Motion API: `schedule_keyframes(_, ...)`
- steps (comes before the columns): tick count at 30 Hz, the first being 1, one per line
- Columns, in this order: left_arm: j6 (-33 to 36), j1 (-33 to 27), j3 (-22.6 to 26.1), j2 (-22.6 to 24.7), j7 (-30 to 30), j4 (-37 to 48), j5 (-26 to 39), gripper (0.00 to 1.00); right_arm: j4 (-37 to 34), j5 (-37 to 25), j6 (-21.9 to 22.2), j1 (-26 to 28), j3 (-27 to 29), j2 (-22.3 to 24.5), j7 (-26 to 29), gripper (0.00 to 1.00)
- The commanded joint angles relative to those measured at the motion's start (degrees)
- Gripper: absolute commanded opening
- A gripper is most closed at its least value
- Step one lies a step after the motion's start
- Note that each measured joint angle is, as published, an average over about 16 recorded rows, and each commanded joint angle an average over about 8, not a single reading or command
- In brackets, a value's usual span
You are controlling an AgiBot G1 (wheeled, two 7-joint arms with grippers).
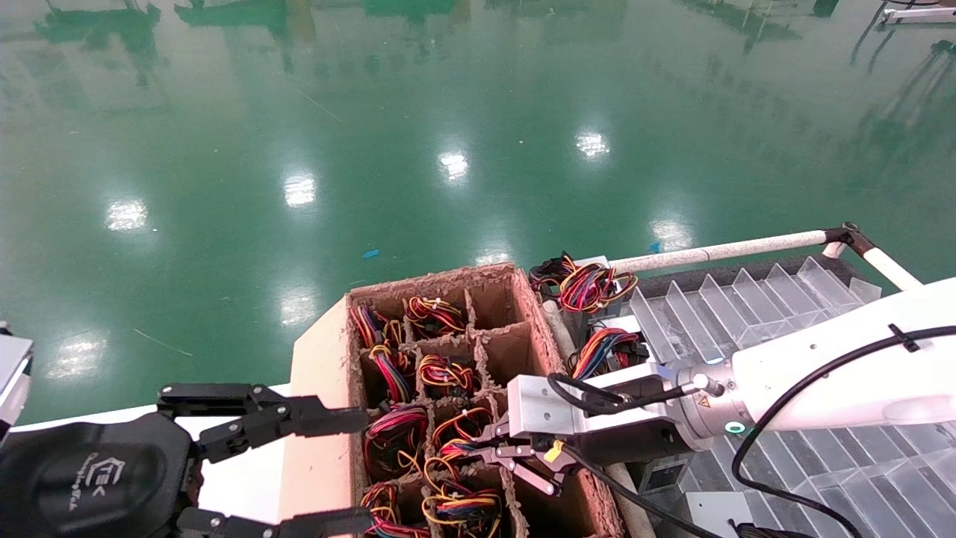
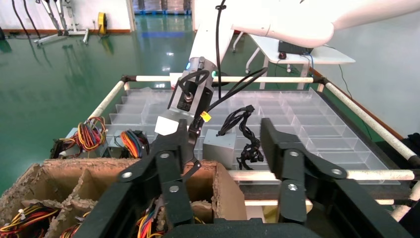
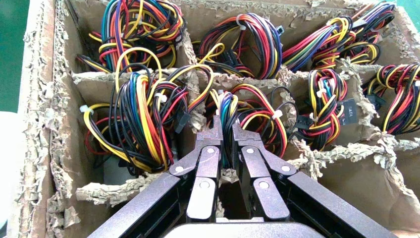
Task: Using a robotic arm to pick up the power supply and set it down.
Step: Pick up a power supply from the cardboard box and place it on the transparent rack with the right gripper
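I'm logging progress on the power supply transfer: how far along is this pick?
Done: several supplies already sit on the clear tray, and some carton cells are empty. In hand: the right end effector is closed on a wire bundle inside a cell, not yet lifted. Left: lifting and setting down. The left end effector waits open beside the carton.

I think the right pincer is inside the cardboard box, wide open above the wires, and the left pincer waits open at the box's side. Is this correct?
Not quite. The right wrist view shows the right pincer shut on a wire bundle in the cardboard box, not wide open. The left pincer does wait open at the box's side.
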Motion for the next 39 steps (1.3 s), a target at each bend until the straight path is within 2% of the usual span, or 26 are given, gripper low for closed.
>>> schedule_keyframes(1,0.0,0.0,0.0,0.0,0.0,0.0,0.0,1.00,0.0,0.0,-0.1,0.0,0.0,0.0,0.1,0.00)
schedule_keyframes(14,0.0,0.0,0.0,0.0,0.0,0.0,0.0,1.00,1.6,6.6,-2.4,0.9,3.9,3.2,1.0,0.00)
schedule_keyframes(25,0.0,0.0,0.1,0.0,0.0,0.0,0.0,1.00,1.4,15.1,-3.9,5.1,10.1,7.1,2.0,0.00)
schedule_keyframes(32,0.0,0.0,0.1,0.0,0.0,0.0,-0.1,1.00,-3.6,18.6,-6.3,10.8,12.7,7.8,0.0,0.00)
schedule_keyframes(39,0.0,0.0,0.1,0.0,0.0,0.0,-0.1,1.00,-13.6,18.5,-9.4,19.6,13.2,7.5,-3.7,0.00)
